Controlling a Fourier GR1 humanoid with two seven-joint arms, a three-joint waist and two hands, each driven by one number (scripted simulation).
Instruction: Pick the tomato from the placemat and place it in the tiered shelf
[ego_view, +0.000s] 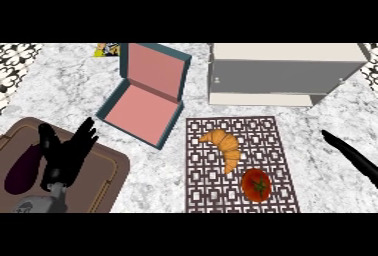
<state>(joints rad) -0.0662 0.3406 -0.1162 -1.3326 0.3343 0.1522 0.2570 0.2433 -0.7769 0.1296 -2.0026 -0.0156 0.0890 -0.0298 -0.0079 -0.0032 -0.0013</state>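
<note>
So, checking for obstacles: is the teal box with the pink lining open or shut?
Open: the teal box has its lid raised behind the base, pink lining showing on both.

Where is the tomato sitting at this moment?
In the head view, the tomato lies on the near right part of the placemat, just below the croissant; the right robot hand is off to its right, not touching.

Croissant sits between tomato and tiered shelf, seemingly open-fronted; counter strip between placemat and shelf bare.

Left hand and right hand black, forearm grey.
</note>
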